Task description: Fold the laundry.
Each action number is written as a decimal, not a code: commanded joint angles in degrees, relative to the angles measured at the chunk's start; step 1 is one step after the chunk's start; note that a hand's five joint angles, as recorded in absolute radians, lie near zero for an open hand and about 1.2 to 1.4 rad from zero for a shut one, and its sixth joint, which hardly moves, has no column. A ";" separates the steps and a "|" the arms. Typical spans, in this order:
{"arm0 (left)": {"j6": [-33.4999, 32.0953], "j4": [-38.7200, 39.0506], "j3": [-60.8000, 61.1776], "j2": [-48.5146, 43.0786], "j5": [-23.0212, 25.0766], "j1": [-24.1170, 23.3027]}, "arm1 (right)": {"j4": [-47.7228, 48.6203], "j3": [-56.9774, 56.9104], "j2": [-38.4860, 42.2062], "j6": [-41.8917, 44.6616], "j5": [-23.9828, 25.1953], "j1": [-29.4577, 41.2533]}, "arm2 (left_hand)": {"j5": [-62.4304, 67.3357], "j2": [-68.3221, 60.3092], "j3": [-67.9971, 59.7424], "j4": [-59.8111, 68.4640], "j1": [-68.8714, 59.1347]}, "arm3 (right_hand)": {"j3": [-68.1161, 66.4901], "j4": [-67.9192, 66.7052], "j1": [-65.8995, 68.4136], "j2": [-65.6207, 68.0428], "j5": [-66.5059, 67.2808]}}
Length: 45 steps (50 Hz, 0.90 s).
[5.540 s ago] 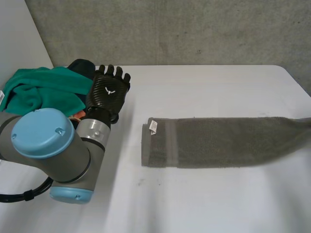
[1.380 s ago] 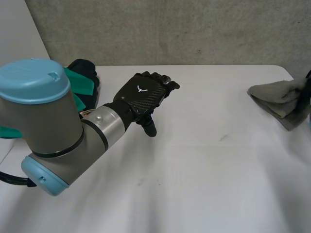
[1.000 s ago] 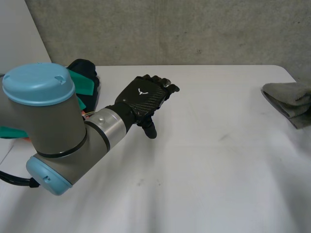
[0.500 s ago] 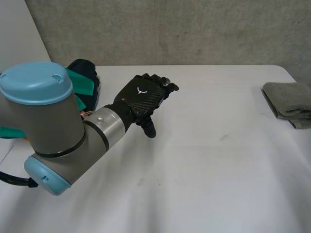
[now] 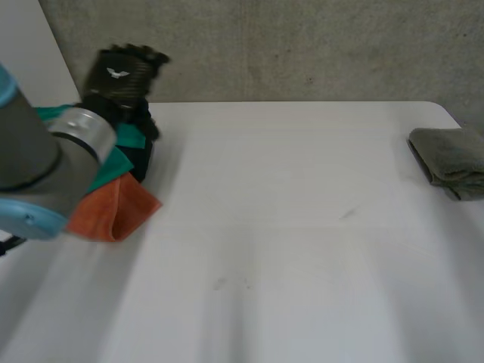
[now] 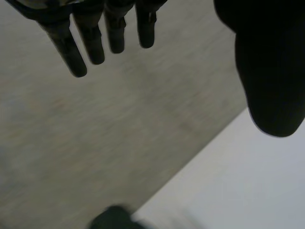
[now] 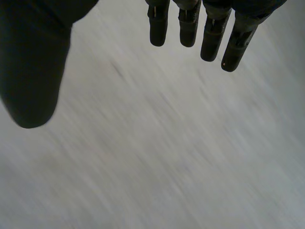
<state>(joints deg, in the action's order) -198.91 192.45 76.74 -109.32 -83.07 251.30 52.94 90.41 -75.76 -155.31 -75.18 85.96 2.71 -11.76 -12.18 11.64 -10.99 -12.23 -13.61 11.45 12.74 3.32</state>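
Left hand point(image 5: 122, 70) swings back over the laundry pile point(image 5: 119, 151).
Grey towel point(image 5: 451, 160) lies folded; left hand and right hand point(image 7: 33, 62) spread, empty; orange cloth point(image 5: 113, 209) likely next.

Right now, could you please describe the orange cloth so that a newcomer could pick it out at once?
Find the white table, then the laundry pile at its left side, across from the folded grey towel. The orange cloth pokes out of the pile's near side onto the table; its neighbours are a teal cloth and a dark cloth.
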 commanded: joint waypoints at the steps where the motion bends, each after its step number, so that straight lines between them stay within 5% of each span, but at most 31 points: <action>1: -10.15 1.70 -5.01 -9.40 0.46 14.90 | 0.78 13.64 -4.83 -0.08 17.17 8.87 | -1.82 0.87 1.29 -0.75 0.10 | 2.23 3.61 -1.45 -2.74 -3.32; 9: -20.11 1.78 -9.76 -20.58 0.54 20.63 | -24.88 12.25 -3.35 1.15 16.73 11.60 | 0.19 -1.15 -0.72 1.26 -1.91 | 2.23 3.61 -1.45 -2.74 -3.32; 13: -20.37 1.96 -10.65 -23.83 1.24 21.25 | -30.17 11.54 -0.01 4.49 16.47 11.69 | 18.99 -19.94 -19.52 20.06 -20.71 | 2.23 3.61 -1.45 -2.74 -3.32; 14: -20.29 2.13 -10.65 -24.19 2.03 21.08 | -30.35 11.54 0.61 5.71 16.12 11.60 | 35.69 -36.64 -36.22 36.76 -37.41 | 2.23 3.61 -1.45 -2.74 -3.32; 18: -20.02 2.49 -10.56 -24.01 2.65 20.02 | -30.88 11.80 0.79 7.74 14.36 11.08 | 67.23 -68.19 -67.77 68.30 -68.96 | 2.23 3.61 -1.45 -2.74 -3.32; 21: -20.02 4.33 -10.73 -23.58 2.39 17.83 | -30.96 12.07 0.79 8.01 12.78 10.90 | 67.29 -68.24 -67.82 68.36 -69.01 | 2.23 3.61 -1.45 -2.74 -3.32; 28: -15.90 6.44 -6.17 -11.37 0.72 9.31 | -30.96 12.51 0.88 8.09 11.11 10.90 | 67.29 -68.24 -67.82 68.36 -69.01 | 2.23 3.61 -1.45 -2.74 -3.32; 33: -7.64 8.55 -0.81 -1.53 0.81 -2.11 | -30.88 12.51 0.61 7.92 9.88 10.81 | 67.29 -68.24 -67.82 68.36 -69.01 | 2.23 3.61 -1.45 -2.74 -3.32; 40: 0.98 8.73 4.29 -2.29 1.86 -16.79 | -30.79 12.24 0.52 7.48 6.37 10.81 | 67.29 -68.24 -67.82 68.36 -69.01 | 2.23 3.61 -1.45 -2.74 -3.32; 41: 1.33 8.73 4.30 -3.52 2.04 -18.37 | -30.79 12.16 0.52 7.48 5.75 10.72 | 66.31 -67.27 -66.85 67.38 -68.04 | 2.23 3.61 -1.45 -2.74 -3.32; 42: 1.60 8.55 4.12 -6.32 2.56 -21.35 | -30.79 12.07 0.61 7.48 5.22 10.72 | 37.66 -38.61 -38.19 38.73 -39.38 | 2.23 3.61 -1.45 -2.74 -3.32; 45: 0.64 8.11 3.68 -9.41 2.83 -24.27 | -30.79 11.54 0.61 7.39 3.38 10.55 | -2.71 1.76 2.18 -1.64 0.99 | 2.23 3.61 -1.45 -2.74 -3.32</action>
<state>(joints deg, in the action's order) -199.01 201.15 80.34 -111.21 -81.26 235.72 22.14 102.76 -75.21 -147.71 -67.95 96.74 55.22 -67.21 -67.24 68.65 -53.46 -12.23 -13.60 11.45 12.74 3.10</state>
